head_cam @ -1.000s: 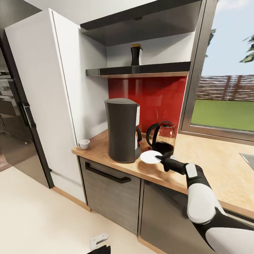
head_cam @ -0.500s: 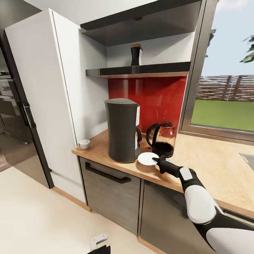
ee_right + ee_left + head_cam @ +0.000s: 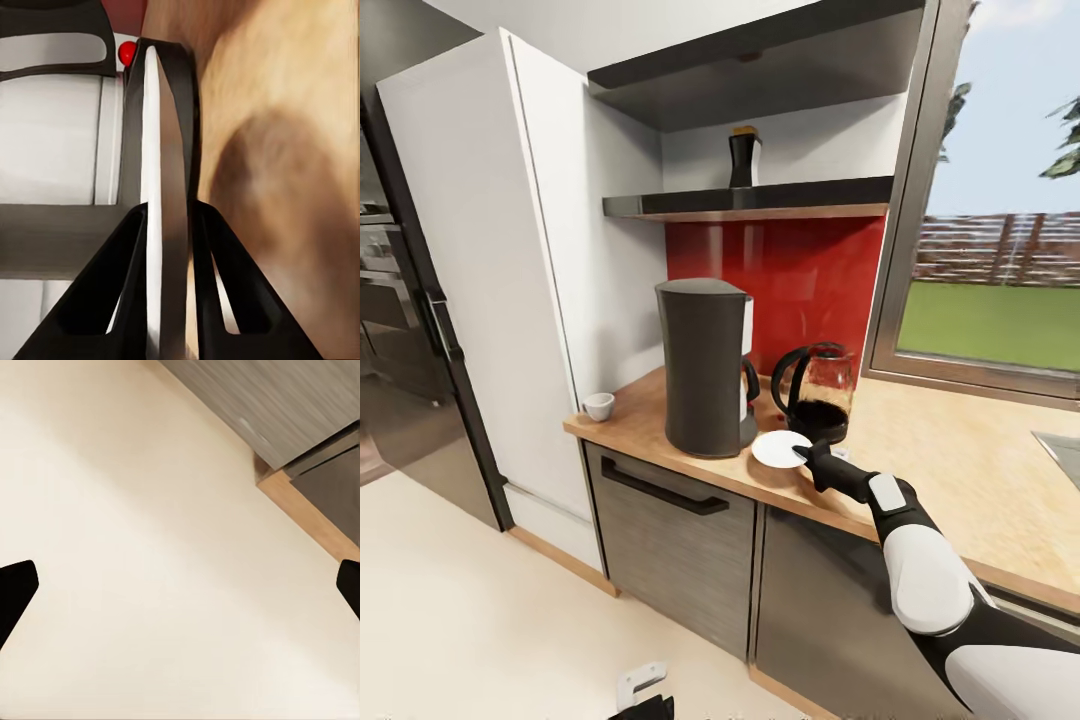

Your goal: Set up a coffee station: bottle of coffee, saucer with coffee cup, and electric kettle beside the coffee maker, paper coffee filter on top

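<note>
Since half-second ago nothing moved: my right gripper [image 3: 807, 457] stayed clamped on flat round white saucer [image 3: 780, 447], mid-frame; left fingers [image 3: 16, 592] spread.

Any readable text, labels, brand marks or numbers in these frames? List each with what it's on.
None: no words, numbers or brand marks can be read in any view.
Tall matte black-grey coffee maker: plain, no label; the red dot beside it is a mark, not text.
Small dark bottle with amber-gold cap on the shelf: too small to tell any label.
Rounded clear glass kettle: no markings seen.
</note>
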Controlling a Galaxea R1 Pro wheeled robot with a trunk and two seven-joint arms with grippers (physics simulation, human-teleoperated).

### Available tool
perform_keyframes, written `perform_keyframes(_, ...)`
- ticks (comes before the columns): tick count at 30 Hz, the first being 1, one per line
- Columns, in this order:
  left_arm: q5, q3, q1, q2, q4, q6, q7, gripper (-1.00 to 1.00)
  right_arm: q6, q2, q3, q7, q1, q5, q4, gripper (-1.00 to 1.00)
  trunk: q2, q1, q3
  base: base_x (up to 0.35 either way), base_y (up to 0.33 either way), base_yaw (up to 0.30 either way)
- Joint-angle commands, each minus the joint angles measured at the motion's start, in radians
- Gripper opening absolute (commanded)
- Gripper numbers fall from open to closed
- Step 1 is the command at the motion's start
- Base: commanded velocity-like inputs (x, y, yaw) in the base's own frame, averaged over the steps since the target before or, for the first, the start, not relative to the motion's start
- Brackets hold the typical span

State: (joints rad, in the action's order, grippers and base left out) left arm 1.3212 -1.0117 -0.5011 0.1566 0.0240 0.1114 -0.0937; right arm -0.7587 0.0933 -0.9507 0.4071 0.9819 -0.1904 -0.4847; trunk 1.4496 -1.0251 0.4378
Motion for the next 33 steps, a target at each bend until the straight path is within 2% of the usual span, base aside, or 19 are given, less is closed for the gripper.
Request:
perform_keyframes(1, 0.006, -0.008, 0.000, 0.000, 0.002, 0.002, -0.006, 1.00, -0.004, 0.001, -0.008, -0.014, -0.003, 0.029, -0.001, -1.00, 0.000, 0.000, 0.001, -0.026, -0.004, 0.000)
perform_keyframes(10, 0.006, -0.008, 0.000, 0.000, 0.002, 0.002, -0.006, 1.00, -0.002, 0.005, -0.006, -0.015, -0.003, 0.031, 0.000, -1.00, 0.000, 0.000, 0.001, -0.003, -0.001, 0.000)
perform_keyframes(11, 0.006, -0.008, 0.000, 0.000, 0.002, 0.002, -0.006, 1.00, -0.001, 0.006, -0.005, -0.016, -0.003, 0.032, 0.000, 1.00, 0.000, 0.000, 0.001, 0.000, 0.000, 0.000)
perform_keyframes(25, 0.006, -0.008, 0.000, 0.000, 0.002, 0.002, -0.006, 1.00, -0.001, 0.003, -0.006, -0.024, -0.013, 0.031, -0.002, 1.00, 0.000, 0.000, 0.001, 0.000, -0.009, 0.000)
perform_keyframes(29, 0.006, -0.009, 0.000, 0.001, 0.002, 0.002, -0.006, 1.00, -0.001, 0.000, -0.006, -0.024, -0.013, 0.031, -0.004, 1.00, 0.000, 0.000, 0.001, 0.000, -0.240, 0.000)
perform_keyframes(33, 0.006, -0.009, 0.000, 0.001, 0.002, 0.002, -0.006, 1.00, -0.001, -0.001, -0.006, -0.053, -0.013, 0.031, -0.007, 1.00, 0.000, 0.000, 0.001, 0.000, -0.286, 0.000)
